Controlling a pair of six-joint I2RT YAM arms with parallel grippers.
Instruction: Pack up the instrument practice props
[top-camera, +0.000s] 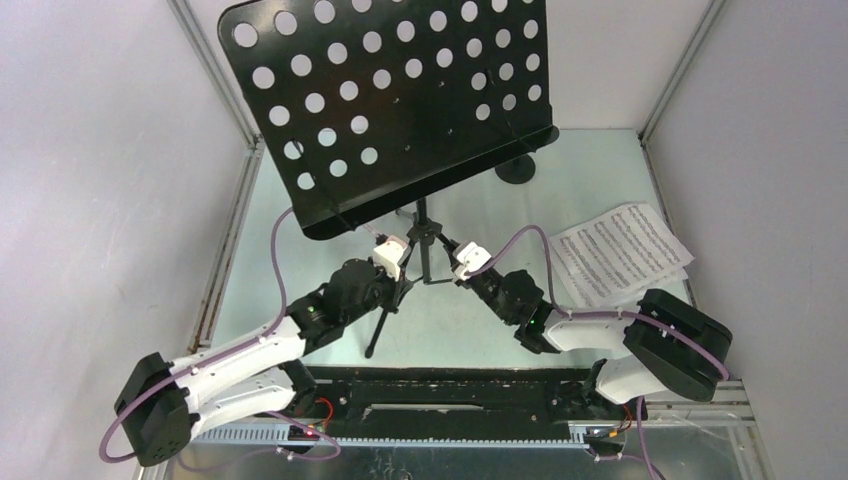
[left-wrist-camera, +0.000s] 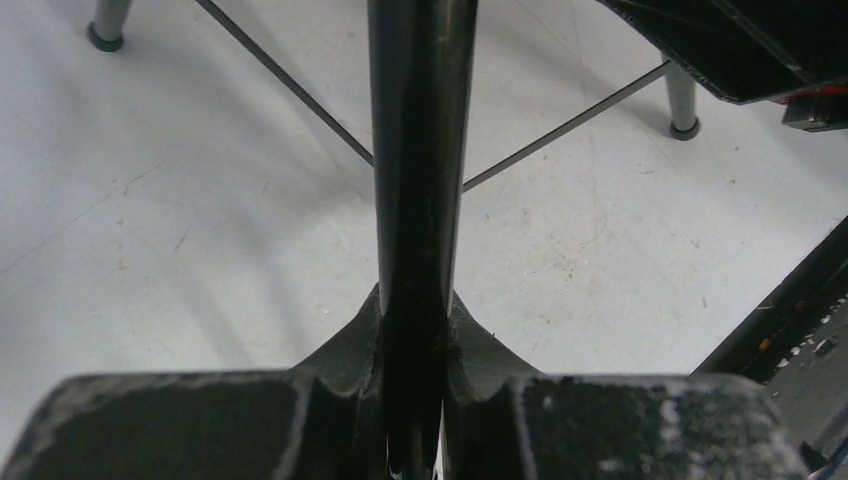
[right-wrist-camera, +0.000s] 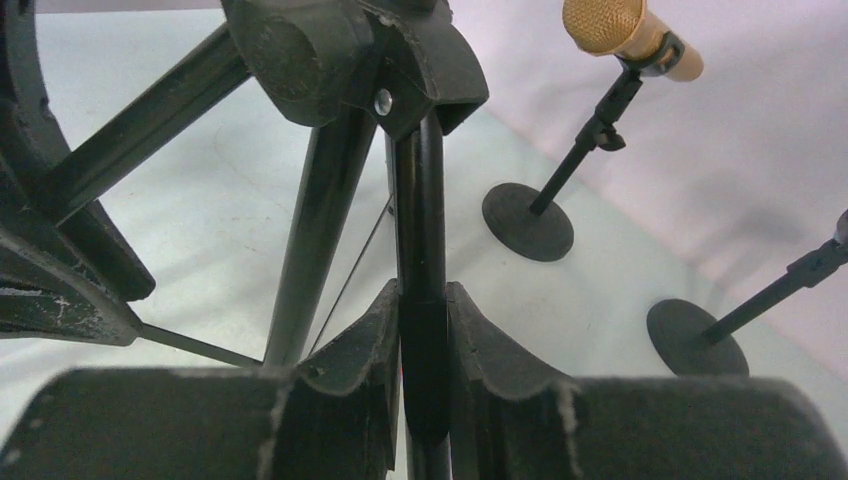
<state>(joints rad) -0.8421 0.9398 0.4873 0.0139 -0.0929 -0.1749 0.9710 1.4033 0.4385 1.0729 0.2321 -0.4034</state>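
The black music rack stands mid-table, its perforated desk (top-camera: 390, 100) tilted over the tripod (top-camera: 424, 240). My left gripper (top-camera: 404, 280) (left-wrist-camera: 415, 315) is shut on a thin black tube (left-wrist-camera: 420, 150) of that tripod. From the other side my right gripper (top-camera: 448, 268) (right-wrist-camera: 422, 305) is shut on a thicker black tube (right-wrist-camera: 420, 220) just under the tripod hub (right-wrist-camera: 350, 50). White sheet-music pages (top-camera: 620, 255) lie flat at the right. A tan microphone (right-wrist-camera: 625, 30) sits in a short round-based holder (right-wrist-camera: 527, 222). A second holder (right-wrist-camera: 697, 338) stands beside it, its top out of view.
Grey-tipped tripod feet (left-wrist-camera: 105, 35) (left-wrist-camera: 683, 125) and thin brace rods (left-wrist-camera: 290, 90) spread over the pale tabletop. One round holder base (top-camera: 516, 168) shows behind the desk's right corner. Metal frame posts (top-camera: 215, 70) and white walls enclose the table. A black rail (top-camera: 440, 400) runs along the near edge.
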